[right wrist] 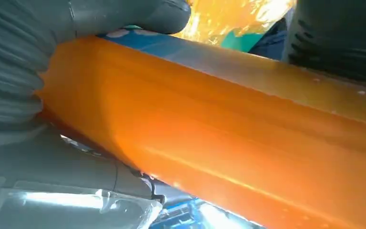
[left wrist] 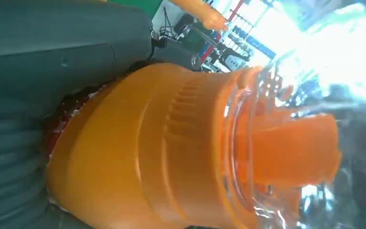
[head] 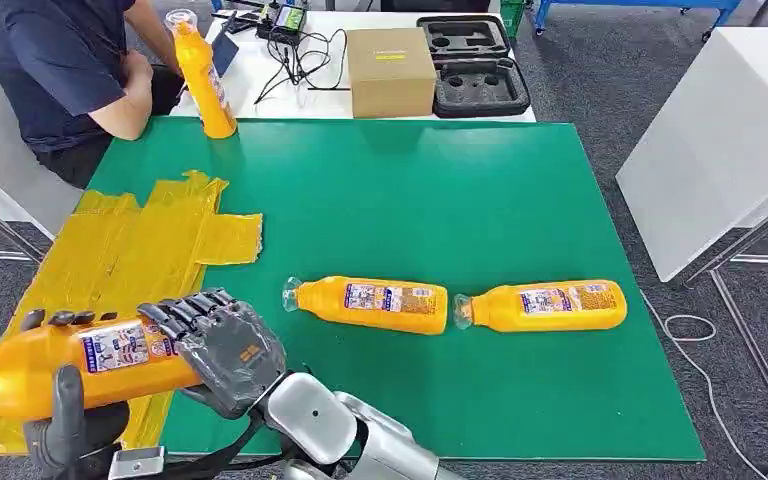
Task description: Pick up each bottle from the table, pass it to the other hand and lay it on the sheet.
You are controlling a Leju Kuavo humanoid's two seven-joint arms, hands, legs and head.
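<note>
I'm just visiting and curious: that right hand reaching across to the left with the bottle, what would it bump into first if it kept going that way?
Probably the left hand, gripping the same orange bottle beside the right hand. Beyond lies the yellow sheet, though depth is hard to judge.

The held bottle [head: 80, 362] is glossy orange plastic with a printed paper-like label; its cap [left wrist: 286, 152] is clear, shiny plastic over an orange spout. The sheet [head: 120, 260] at nine o'clock is crinkled, glossy yellow film. The table [head: 480, 210] has a matt green, smooth top. The right hand [head: 222, 350] looks shiny grey plastic, its arm [head: 360, 430] polished silver metal. At twelve o'clock, a box [head: 390, 70] of matt brown cardboard.
</note>
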